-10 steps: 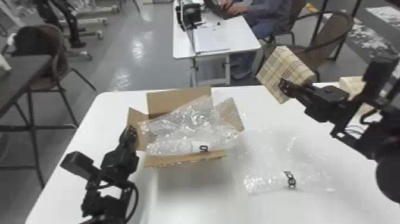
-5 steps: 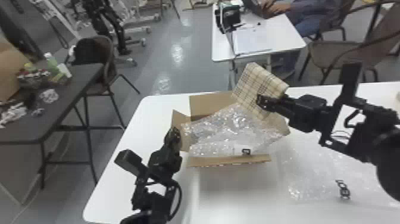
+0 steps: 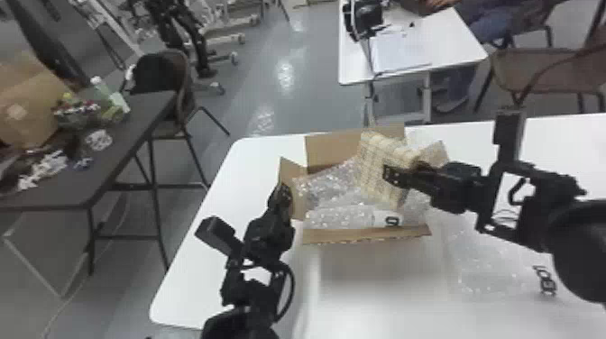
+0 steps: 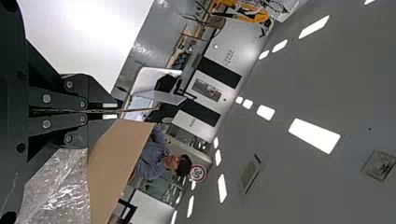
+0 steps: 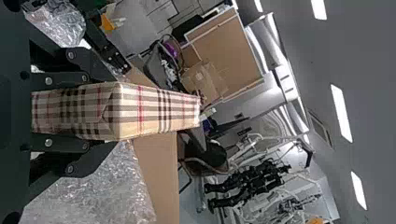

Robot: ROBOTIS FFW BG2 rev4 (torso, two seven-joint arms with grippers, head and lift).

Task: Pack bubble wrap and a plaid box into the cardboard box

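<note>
We see the plaid box (image 3: pixel 378 171) as a flat, squared package in cream cloth or paper, crossed by dark bands and thin red lines; in the right wrist view a sharp corner edge stands between two of its narrow sides. Our right gripper (image 3: pixel 401 171) is clamped on it, one finger on each broad face, and much of the box sticks out past the fingertips. It is over the open cardboard box (image 3: pixel 365 235), right by the crumpled bubble wrap (image 3: pixel 333 214) there, though we cannot tell whether the two touch. It tilts, with one broad face toward our near side and its top edge sloping down to our right; its narrow sides run outward from the gripper, but we cannot tell which way its long axis lies. Our left gripper (image 3: pixel 283 194) is pinched on the side flap (image 3: pixel 292 173), at the cardboard box's left. We have a second sheet of bubble wrap (image 3: pixel 484 268) flat on the white table (image 3: pixel 383 297), to the right.
</note>
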